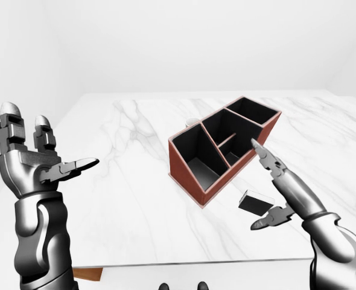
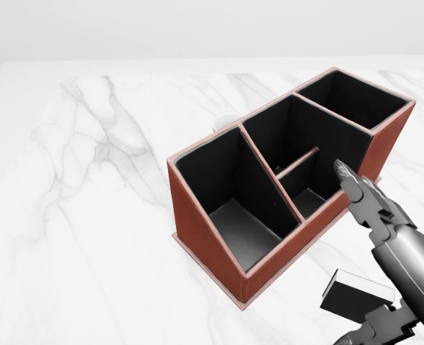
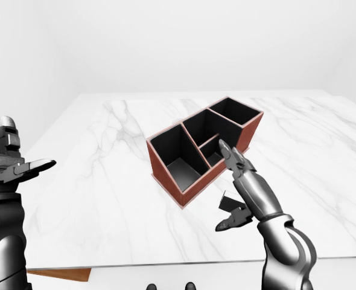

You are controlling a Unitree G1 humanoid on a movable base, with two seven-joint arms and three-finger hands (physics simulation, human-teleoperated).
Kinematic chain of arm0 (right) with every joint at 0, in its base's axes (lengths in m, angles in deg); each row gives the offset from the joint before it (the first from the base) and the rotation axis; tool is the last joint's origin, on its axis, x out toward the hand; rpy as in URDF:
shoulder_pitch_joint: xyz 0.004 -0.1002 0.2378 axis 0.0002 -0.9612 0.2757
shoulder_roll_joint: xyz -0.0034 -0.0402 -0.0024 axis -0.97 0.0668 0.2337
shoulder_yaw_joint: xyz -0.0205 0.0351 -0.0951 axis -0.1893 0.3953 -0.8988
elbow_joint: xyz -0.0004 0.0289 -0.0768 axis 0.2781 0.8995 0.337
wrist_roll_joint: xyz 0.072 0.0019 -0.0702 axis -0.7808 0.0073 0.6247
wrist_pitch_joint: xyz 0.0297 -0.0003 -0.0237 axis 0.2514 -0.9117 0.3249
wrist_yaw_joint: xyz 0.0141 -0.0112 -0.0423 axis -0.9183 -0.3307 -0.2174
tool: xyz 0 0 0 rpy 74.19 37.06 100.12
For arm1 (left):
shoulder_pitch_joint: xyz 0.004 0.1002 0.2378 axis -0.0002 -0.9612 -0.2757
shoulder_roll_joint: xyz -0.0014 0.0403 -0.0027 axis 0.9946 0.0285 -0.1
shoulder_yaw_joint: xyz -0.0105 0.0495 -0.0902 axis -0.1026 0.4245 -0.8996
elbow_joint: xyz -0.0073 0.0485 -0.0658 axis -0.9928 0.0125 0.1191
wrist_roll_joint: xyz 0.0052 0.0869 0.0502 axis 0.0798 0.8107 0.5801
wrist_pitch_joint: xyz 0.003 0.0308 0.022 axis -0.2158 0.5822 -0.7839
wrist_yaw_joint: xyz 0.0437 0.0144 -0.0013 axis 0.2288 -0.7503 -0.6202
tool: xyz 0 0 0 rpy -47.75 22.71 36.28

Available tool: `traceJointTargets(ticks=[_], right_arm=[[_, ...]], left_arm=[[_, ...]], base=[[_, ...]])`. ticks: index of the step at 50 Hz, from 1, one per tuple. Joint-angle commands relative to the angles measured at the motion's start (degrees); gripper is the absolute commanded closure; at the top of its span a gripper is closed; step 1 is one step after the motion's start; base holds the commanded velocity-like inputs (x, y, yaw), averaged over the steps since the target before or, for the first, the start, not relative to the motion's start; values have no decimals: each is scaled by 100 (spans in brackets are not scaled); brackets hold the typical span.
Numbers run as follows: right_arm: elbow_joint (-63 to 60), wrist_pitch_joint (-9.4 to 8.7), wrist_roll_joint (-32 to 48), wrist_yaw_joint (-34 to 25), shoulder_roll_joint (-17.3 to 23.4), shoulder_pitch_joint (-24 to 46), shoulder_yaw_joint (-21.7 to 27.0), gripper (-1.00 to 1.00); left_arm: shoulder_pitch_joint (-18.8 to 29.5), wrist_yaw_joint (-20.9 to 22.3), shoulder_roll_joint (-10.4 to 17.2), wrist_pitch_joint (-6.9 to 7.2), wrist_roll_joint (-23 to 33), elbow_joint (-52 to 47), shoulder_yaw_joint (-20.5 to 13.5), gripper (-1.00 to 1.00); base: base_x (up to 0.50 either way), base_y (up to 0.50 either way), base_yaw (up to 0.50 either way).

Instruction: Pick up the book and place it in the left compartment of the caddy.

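The book [image 2: 357,296] lies near the tabletop's [image 1: 136,199] near edge, just under the right hand's [image 1: 285,192] spread fingers; the left hand [image 1: 30,163], also spread, stands well apart.

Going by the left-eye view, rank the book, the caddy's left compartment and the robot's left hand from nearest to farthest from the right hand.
1. The book, lying on the marble table just left of the open right hand, between its thumb and fingers.
2. The caddy's left compartment, up and to the left of the book.
3. The left hand, raised and open at the view's far left edge.
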Motion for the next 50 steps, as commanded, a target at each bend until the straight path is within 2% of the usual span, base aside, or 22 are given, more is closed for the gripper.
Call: traceJointTargets(ticks=[1,19,33,50], right_arm=[[292,0,272,0,72,110,80,-100],[677,0,142,0,276,264,472,-100],[841,0,115,0,355,155,721,-100],[1671,0,107,0,386,-31,903,-100]], left_arm=[[3,-10,18,0,-28,-12,-28,-100],[22,-15,41,0,-47,39,-43,-100],[53,26,51,0,-14,209,-10,-100],[33,37,38,0,11,232,12,-100]], base=[[0,0,0],[0,0,0],[0,0,0],[0,0,0]])
